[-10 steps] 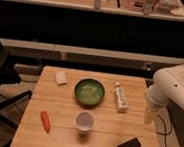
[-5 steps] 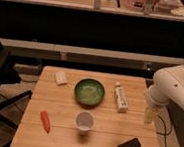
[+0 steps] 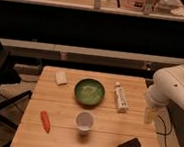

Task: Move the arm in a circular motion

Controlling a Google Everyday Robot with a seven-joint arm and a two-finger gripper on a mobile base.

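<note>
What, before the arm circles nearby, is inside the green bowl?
The green bowl holds a pale patch, unidentifiable; its near inner wall hides behind the rim. The gripper hangs by the table's right edge.

You have a single view. It looks down steeply from above the near edge of the bench (image 3: 101,146) and faces across it, far enough that the top fills only the lower middle of the frame. The arm (image 3: 174,88) enters at right, its end effector (image 3: 150,114) seemingly over the bench's right rim.
</note>
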